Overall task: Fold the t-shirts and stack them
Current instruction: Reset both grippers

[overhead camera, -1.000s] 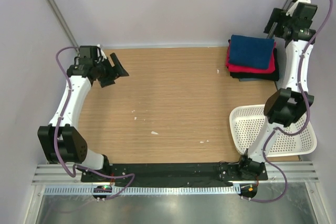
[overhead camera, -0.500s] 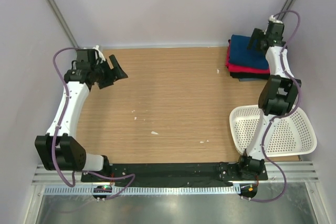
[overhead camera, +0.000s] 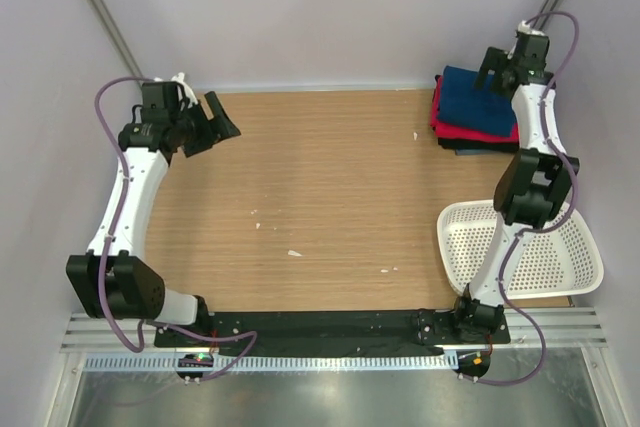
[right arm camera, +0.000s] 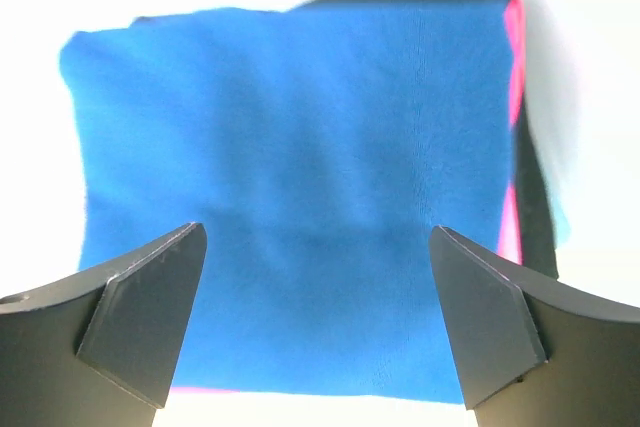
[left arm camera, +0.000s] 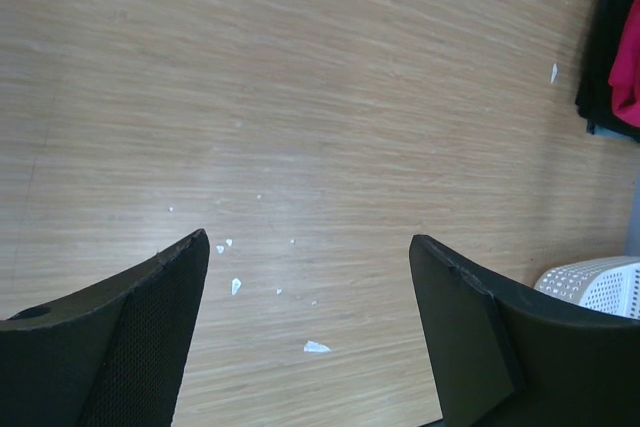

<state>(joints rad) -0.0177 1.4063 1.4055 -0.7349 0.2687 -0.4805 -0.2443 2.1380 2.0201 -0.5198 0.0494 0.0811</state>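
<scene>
Looking done, as far as I can judge: at least four tees sit folded in one pile, navy blue tee [overhead camera: 470,97] on top, pink-red tee [overhead camera: 470,133] showing under it, then a black tee, grey-blue tee at the bottom. Right fingers [right arm camera: 140,327] are spread wide and hold nothing. They hang above the pile, the navy panel fills the gap between them in the wrist view, and pink and black edges peek out past one finger. No contact with the cloth that I can see. Left fingers [left arm camera: 130,337] are spread too, empty, over bare counter [overhead camera: 330,177], with the pile well apart from them across the wood. No loose tee in view, and no cloth shows in the white basket [overhead camera: 570,257]. Left to do, my read: at most squaring the slightly offset pile edges, then pulling clear. Room: the pile sits tight in the far corner, back wall just beyond the right fingers and side wall beside them, so the way out is up and back toward the base. Left fingers have open wood ahead, only small white scraps [left arm camera: 316,347] there.
</scene>
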